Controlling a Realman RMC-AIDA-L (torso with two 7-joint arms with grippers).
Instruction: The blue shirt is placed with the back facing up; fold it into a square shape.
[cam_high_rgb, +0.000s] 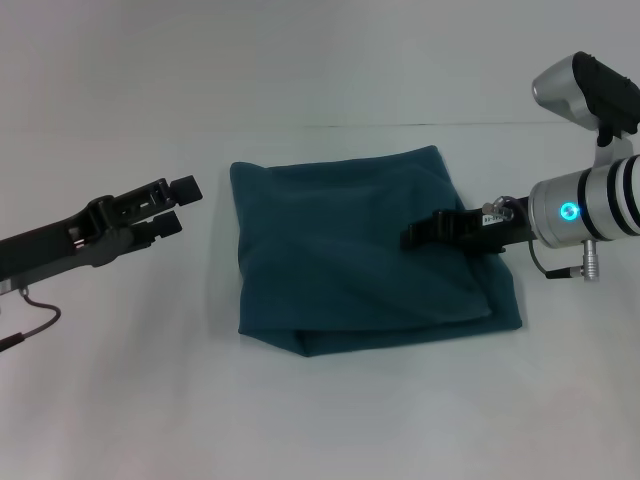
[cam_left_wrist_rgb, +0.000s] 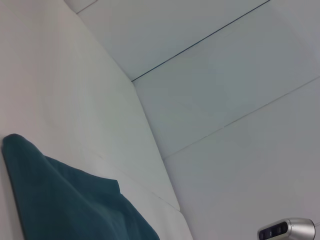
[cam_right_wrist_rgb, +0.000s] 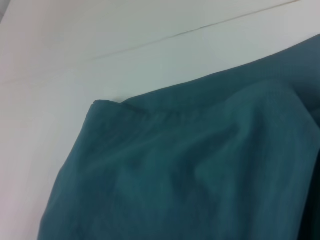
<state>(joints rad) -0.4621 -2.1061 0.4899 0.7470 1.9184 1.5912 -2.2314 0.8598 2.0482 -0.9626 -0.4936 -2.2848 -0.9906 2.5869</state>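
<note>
One blue shirt (cam_high_rgb: 365, 250), soft and limp, lies folded on the table (cam_high_rgb: 320, 420) under my right hand (cam_high_rgb: 420, 236), whose grip I cannot tell. My left hand (cam_high_rgb: 178, 205) hovers released beside it; I judge hems and corners the best hold.

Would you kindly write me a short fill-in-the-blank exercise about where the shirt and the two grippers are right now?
1. The blue shirt lies folded into a roughly ____ shape on the white table.
2. The ____ gripper is over the shirt.
3. The left gripper is beside the shirt, with its fingers ____.
4. No ____ lettering shows on the shirt's upper surface.

Missing words: square; right; open; white
</note>
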